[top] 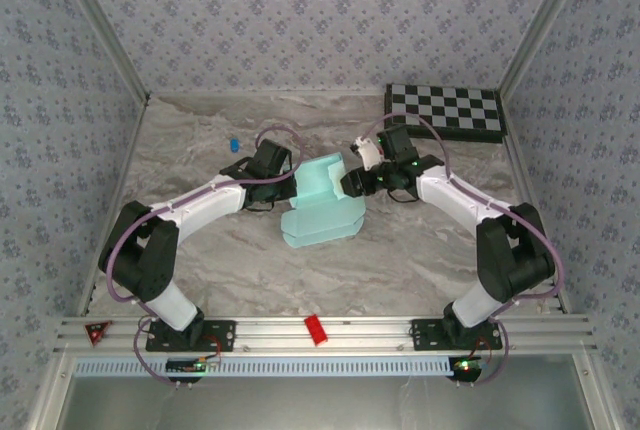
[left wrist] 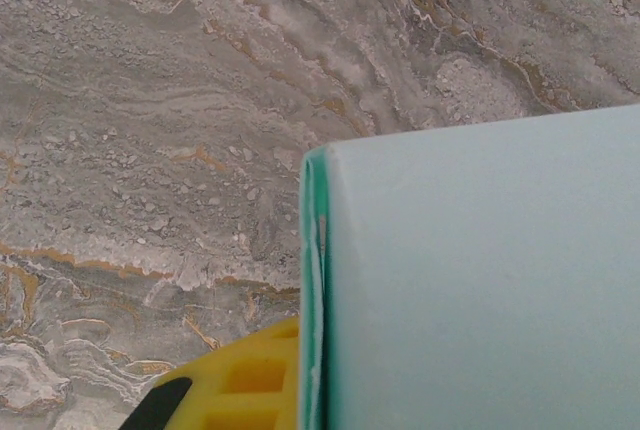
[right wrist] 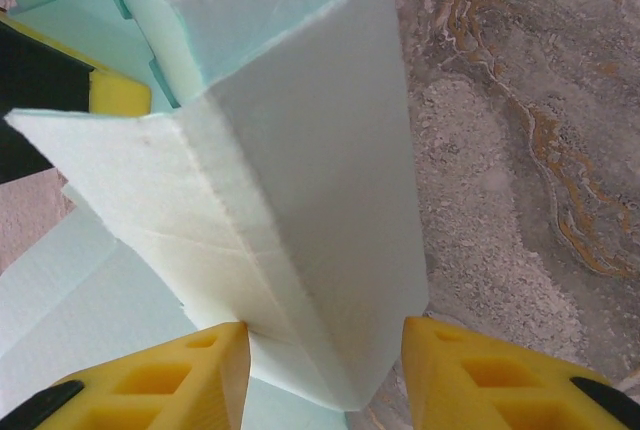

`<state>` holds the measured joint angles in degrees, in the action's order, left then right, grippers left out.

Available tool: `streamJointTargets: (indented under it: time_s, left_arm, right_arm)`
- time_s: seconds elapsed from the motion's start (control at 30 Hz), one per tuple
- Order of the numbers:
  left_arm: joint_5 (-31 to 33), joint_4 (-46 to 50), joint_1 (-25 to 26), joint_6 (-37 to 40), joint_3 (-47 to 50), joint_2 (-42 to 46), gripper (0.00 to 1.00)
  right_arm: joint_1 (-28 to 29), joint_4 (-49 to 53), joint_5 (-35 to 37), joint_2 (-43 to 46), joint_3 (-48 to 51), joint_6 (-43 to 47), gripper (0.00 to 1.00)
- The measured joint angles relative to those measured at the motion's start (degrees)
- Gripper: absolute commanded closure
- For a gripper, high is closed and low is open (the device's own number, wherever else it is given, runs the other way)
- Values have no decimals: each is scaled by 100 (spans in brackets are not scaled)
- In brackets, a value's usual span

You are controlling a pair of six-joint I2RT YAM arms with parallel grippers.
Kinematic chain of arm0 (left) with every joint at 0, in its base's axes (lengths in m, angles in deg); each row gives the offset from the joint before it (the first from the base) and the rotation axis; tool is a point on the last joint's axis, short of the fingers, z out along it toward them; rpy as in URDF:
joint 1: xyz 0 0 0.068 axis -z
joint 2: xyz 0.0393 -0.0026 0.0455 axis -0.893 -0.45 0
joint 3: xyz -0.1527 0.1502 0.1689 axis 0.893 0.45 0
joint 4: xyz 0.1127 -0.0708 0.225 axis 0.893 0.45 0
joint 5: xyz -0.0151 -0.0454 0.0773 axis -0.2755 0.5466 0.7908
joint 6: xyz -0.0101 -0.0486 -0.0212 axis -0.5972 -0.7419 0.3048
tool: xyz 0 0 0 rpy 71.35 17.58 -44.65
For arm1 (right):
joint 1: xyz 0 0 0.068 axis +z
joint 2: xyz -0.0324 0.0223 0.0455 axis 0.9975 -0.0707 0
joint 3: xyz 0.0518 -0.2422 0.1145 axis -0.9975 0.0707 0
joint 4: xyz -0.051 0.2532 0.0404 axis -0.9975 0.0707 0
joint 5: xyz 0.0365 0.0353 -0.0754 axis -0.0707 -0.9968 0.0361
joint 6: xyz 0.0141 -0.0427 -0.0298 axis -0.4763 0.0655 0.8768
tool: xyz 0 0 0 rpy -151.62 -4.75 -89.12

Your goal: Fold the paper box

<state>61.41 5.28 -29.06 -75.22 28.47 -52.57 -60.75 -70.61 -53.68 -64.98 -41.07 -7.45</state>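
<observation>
The paper box (top: 320, 205), pale light-blue card, lies mid-table with flat flaps toward the front and one wall folded upright at the back. My left gripper (top: 290, 178) is at that wall's left side and shut on its edge. In the left wrist view one yellow finger (left wrist: 250, 380) presses against the card (left wrist: 480, 280), which hides the other finger. My right gripper (top: 352, 182) is at the wall's right side. Its jaws (right wrist: 325, 370) stand apart around the folded wall (right wrist: 300, 180): the left finger (right wrist: 170, 380) touches the card and the right finger (right wrist: 480, 370) is off it.
A black-and-white checkerboard (top: 445, 112) lies at the back right. A small blue object (top: 232, 142) stands behind the left arm. A red piece (top: 316, 329) sits on the front rail. Papered walls close in the marble table (top: 200, 270) on three sides.
</observation>
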Motion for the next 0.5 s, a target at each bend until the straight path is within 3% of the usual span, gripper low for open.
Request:
streamJointTargets:
  time_s: [0.5]
  left_arm:
    - [-50,0,0,2,-2,0,100]
  right_arm:
    - [361,-105,1248,-168,-105,24,55]
